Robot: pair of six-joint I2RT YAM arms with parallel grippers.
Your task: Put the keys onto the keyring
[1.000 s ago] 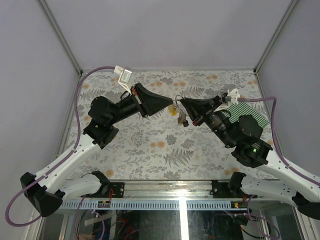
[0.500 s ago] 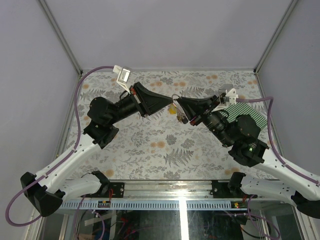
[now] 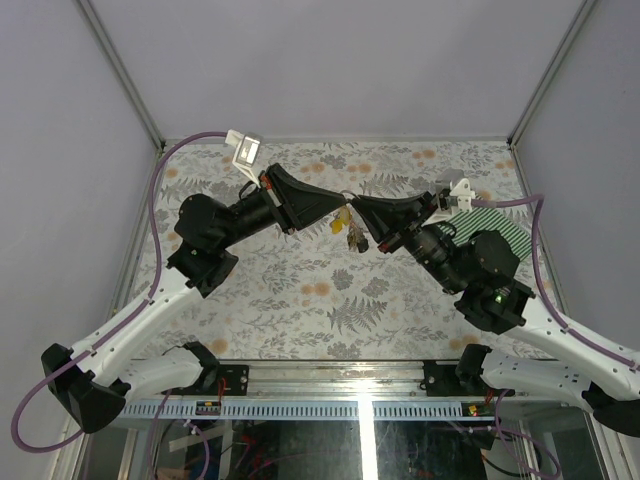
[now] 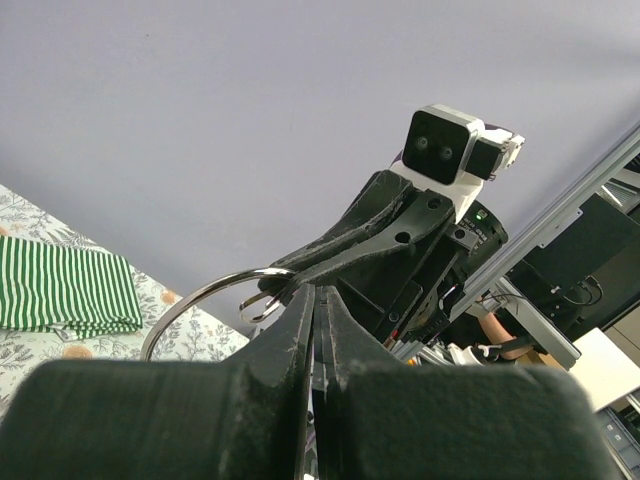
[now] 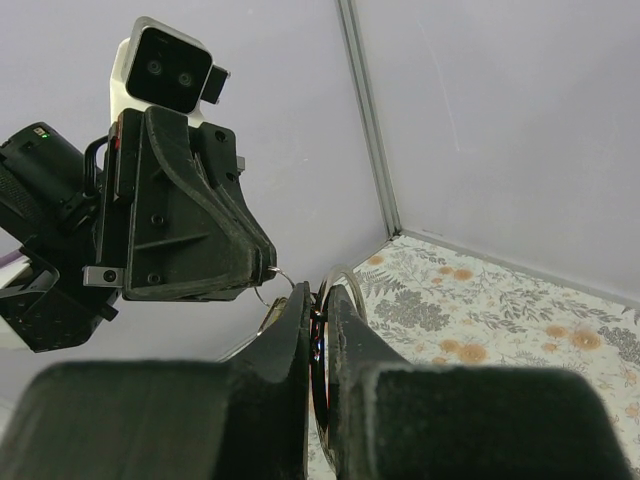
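**Both arms meeting in mid-air above the counter [image 3: 300, 300], midway between its left and right edges and nearer its far edge.**

- The left pincer [image 3: 343, 208] is pressed fully together. A small wire loop [image 5: 275, 280] shows at its tip, though whether it is pinched there cannot be told.
- The right pincer [image 3: 354, 205] is closed on thin wire, judged to be the keyring [image 4: 200, 298], whose silver arc rises beside its fingers.
- The keys [image 3: 352, 234] hang in a cluster just below the two tips, clear of the counter. A yellow-headed key [image 3: 340, 223] is on the left side of the cluster.

The step in hand appears to be threading. To do it well, the ring should be held rigid by one arm. The other arm should bring a key's hole to the ring's split end (too fine to locate here), then slide it along the wire without twisting. Slow, small motions are advisable, because the tips nearly touch and a slip would drop the cluster.

No container is in view. A folded striped cloth [image 4: 60, 290] lies at the counter's far right corner, with nothing on it.
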